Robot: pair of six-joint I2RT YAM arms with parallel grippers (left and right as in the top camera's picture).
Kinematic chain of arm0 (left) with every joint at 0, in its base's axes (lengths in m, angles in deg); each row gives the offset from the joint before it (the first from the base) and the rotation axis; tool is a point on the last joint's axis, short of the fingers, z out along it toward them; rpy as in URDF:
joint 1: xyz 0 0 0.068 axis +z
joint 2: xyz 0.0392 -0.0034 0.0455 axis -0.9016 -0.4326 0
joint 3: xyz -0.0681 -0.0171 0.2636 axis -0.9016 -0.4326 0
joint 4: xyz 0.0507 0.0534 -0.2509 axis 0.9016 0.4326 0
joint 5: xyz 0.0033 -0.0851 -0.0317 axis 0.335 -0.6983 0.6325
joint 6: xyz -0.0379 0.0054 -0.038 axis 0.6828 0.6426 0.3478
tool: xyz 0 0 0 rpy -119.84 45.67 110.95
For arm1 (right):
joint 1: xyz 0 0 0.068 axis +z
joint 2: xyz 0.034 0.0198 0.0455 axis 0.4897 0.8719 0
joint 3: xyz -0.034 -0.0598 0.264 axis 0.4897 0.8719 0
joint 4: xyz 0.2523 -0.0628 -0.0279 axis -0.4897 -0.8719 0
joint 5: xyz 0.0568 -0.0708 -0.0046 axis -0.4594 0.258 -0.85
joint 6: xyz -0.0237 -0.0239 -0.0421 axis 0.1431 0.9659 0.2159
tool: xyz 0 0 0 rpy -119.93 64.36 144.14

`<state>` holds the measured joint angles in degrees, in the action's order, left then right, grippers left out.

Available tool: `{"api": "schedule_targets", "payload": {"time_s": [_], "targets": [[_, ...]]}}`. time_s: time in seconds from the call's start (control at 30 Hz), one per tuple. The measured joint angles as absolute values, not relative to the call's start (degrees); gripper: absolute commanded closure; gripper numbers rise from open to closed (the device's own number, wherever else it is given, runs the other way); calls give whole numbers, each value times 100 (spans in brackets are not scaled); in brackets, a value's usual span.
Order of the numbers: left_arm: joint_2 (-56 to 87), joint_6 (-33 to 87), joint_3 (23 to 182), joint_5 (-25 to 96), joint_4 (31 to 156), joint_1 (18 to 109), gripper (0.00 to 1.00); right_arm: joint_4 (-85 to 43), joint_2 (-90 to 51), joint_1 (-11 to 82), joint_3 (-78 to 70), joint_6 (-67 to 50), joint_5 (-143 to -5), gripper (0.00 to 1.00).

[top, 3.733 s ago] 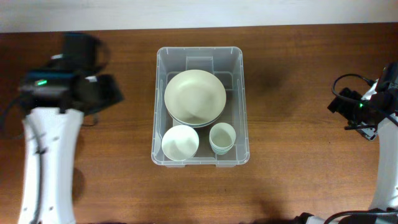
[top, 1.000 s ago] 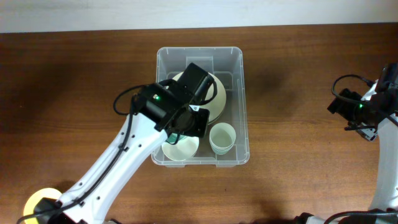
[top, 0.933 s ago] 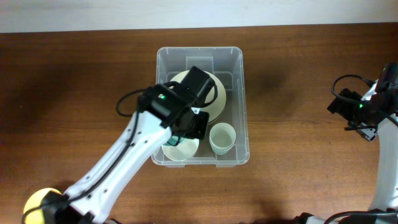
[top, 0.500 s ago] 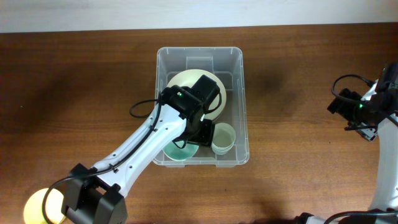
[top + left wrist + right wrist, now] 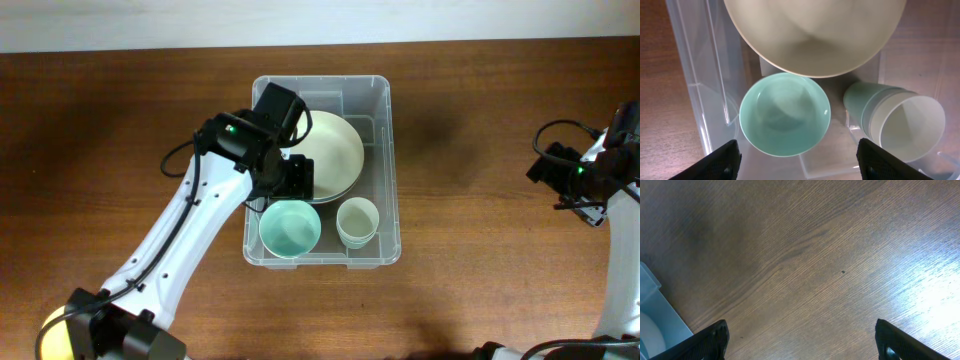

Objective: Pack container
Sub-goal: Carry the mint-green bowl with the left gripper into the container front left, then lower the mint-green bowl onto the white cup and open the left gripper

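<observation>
Left gripper [image 5: 288, 180] jaws spread, empty, the teal bowl [image 5: 785, 114] directly beneath them inside the container [image 5: 393, 150], and the next move calls for a reach down toward it; right gripper [image 5: 800, 342] jaws likewise spread over bare table [image 5: 815, 255], fingertips [image 5: 725, 162] cropped in both wrist views.

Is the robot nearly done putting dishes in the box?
Nearly, it seems. The container already holds a cream plate, a teal bowl and stacked cups. The left pincer and right pincer are open, holding nothing. Only a yellow dish still shows outside the container, so little looks left.
</observation>
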<state>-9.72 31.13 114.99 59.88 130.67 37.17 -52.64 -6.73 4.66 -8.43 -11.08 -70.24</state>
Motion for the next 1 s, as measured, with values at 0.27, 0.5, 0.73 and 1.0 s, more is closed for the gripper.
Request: {"api": "schedule_targets", "payload": {"time_s": [0.27, 0.5, 0.73, 1.0], "targets": [[-966, 3093, 11248, 6012, 12903, 3243, 92, -5266, -673, 466, -843, -1103, -7024, 11], [-968, 3098, 10221, 5981, 12446, 3149, 92, -5268, -673, 466, -843, -1110, -7024, 11], [-1104, 3095, 9827, 5964, 12120, 3149, 94, -5308, -673, 466, -843, -1110, -7024, 11], [-2083, 3091, 9823, 5968, 11908, 3149, 95, -5308, -673, 466, -843, -1108, -7024, 11]]}}
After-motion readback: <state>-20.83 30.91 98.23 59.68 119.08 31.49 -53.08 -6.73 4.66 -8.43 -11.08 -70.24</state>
